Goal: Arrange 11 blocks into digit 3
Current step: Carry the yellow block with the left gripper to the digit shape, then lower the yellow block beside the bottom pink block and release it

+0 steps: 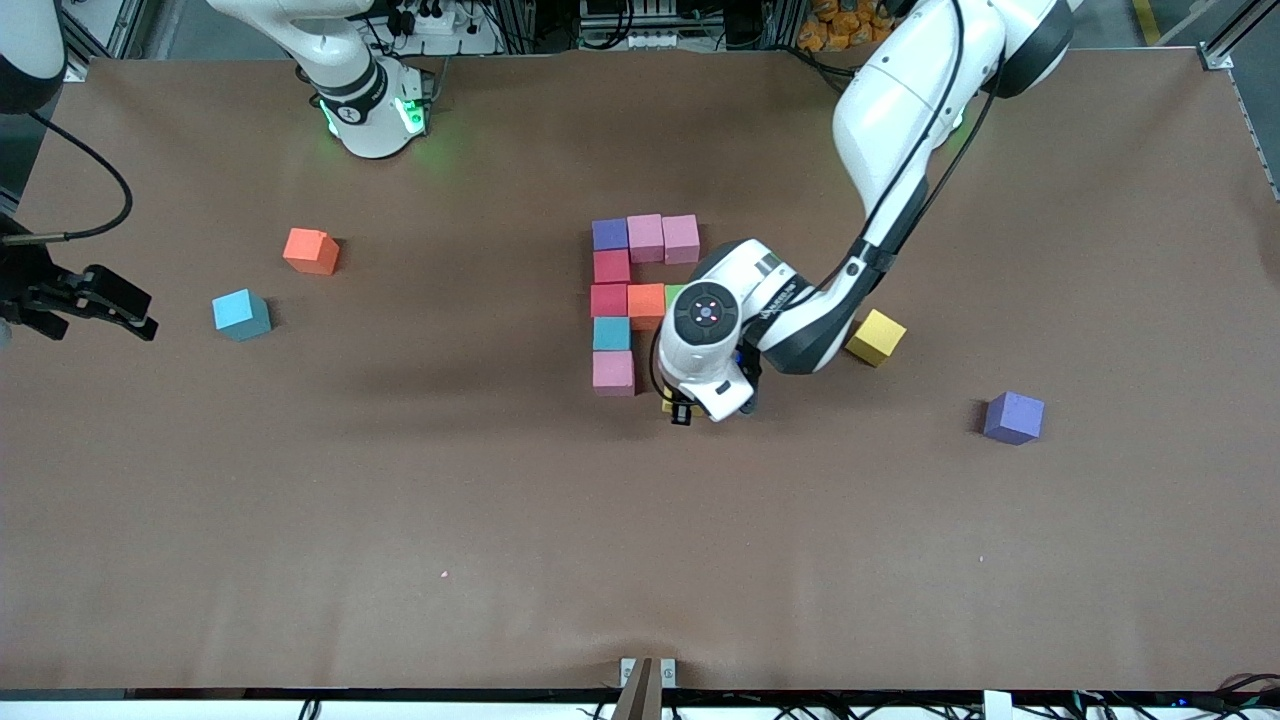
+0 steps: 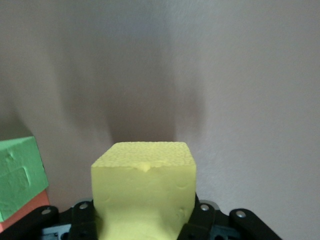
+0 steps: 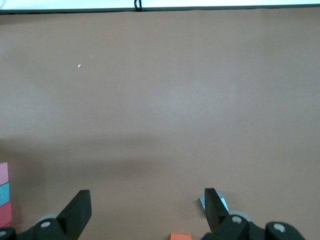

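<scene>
Brown table (image 1: 400,500), unfinished figure (image 1: 612,300) at centre; left gripper (image 2: 142,227) pinching yellow block (image 2: 144,192) just above table beside bottom pink block (image 1: 613,372). Step: filling bottom bar. Next: lower flush, release. Right gripper (image 3: 145,212) spread, waiting at table's edge
</scene>
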You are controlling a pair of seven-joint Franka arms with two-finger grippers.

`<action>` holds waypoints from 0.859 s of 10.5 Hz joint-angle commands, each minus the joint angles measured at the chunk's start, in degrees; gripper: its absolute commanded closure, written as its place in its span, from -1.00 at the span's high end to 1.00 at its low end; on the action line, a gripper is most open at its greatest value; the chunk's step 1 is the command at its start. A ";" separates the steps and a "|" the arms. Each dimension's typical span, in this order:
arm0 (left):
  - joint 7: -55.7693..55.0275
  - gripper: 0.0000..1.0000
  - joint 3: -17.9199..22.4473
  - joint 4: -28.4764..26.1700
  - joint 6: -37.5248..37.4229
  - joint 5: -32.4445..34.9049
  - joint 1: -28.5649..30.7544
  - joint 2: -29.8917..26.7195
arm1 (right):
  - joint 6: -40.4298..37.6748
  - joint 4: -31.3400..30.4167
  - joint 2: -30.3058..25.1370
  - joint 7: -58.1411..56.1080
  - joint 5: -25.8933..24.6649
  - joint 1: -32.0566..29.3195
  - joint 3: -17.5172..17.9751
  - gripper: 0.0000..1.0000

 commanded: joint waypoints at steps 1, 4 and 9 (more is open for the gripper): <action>-6.02 -0.32 1.30 2.78 -1.46 -0.53 -1.94 2.14 | -0.93 -1.18 -1.35 -0.24 -2.34 -0.07 0.50 1.00; -8.67 -0.32 1.30 2.69 -1.46 -2.37 -2.11 2.15 | -0.15 -2.95 -2.14 0.03 -2.71 -0.69 0.24 1.00; -11.33 -0.32 2.18 2.87 -0.58 -1.94 -5.01 3.29 | 1.17 -3.04 -1.62 1.70 -2.27 -0.69 0.42 1.00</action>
